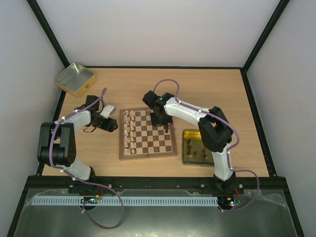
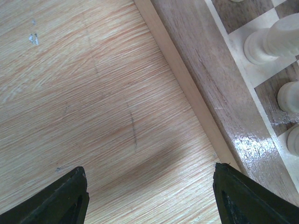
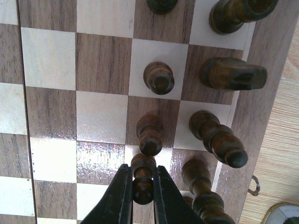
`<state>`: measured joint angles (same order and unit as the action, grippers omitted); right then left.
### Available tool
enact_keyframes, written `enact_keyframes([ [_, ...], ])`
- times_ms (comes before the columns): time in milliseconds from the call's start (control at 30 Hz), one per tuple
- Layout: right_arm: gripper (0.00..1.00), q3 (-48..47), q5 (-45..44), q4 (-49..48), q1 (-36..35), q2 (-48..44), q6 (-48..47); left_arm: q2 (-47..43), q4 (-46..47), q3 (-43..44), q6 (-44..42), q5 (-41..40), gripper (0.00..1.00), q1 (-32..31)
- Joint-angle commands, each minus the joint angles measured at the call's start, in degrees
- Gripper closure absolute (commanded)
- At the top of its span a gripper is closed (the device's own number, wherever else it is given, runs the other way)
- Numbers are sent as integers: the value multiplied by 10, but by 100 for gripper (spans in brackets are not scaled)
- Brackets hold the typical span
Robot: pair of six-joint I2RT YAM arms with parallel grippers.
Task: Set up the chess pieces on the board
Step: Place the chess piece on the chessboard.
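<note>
Jaws of the right gripper [image 3: 142, 170] are pinched shut on 1 dark pawn [image 3: 143, 181], w/ 1 finger on each side. Its bottom is hidden btwn the fingers, so I can't tell if it stands on the board [image 3: 103, 60] or hangs just over it. It is in the 2nd line in from the board's right edge. Other dark pieces [image 3: 159, 78] stand close by: 2 more pawns in line w/ it, & bigger ones along the edge line. 1 at the top & 1 at the bottom are cut off by the pic edge.

Jaws of the left gripper [image 2: 149, 177] are wide apart & hold nothing. Only the 2 black finger tips show, low in its wrist view. It hangs over the table [image 2: 84, 93], just beside the board's left rim. 3 pale pieces [image 2: 273, 42] peek in at the right side there, all cut off.

From the top view the pale pieces stand in 2 lines along the board's left side, too small to tell which is which. The right arm covers part of the board's right side, so some dark pieces are hidden. A gold tin [image 1: 184, 148] sits just right of the board w/ small dark bits in it; can't count them. The 2nd tin [image 1: 84, 90] sits at the table's far left corner.
</note>
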<state>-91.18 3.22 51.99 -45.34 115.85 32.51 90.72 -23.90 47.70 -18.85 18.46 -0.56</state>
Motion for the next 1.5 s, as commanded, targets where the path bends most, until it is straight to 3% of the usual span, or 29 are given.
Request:
enact_keyframes([
  [0,93,-5,-9,7,2,-2,-5,-12,-7,-5,-1,10,27,3],
  [933,92,21,0,2,2,-16,-7,-13,-8,-6,-1,10,27,3],
  [1467,87,16,10,0,2,-17,-5,-14,-7,-5,-1,11,27,3],
])
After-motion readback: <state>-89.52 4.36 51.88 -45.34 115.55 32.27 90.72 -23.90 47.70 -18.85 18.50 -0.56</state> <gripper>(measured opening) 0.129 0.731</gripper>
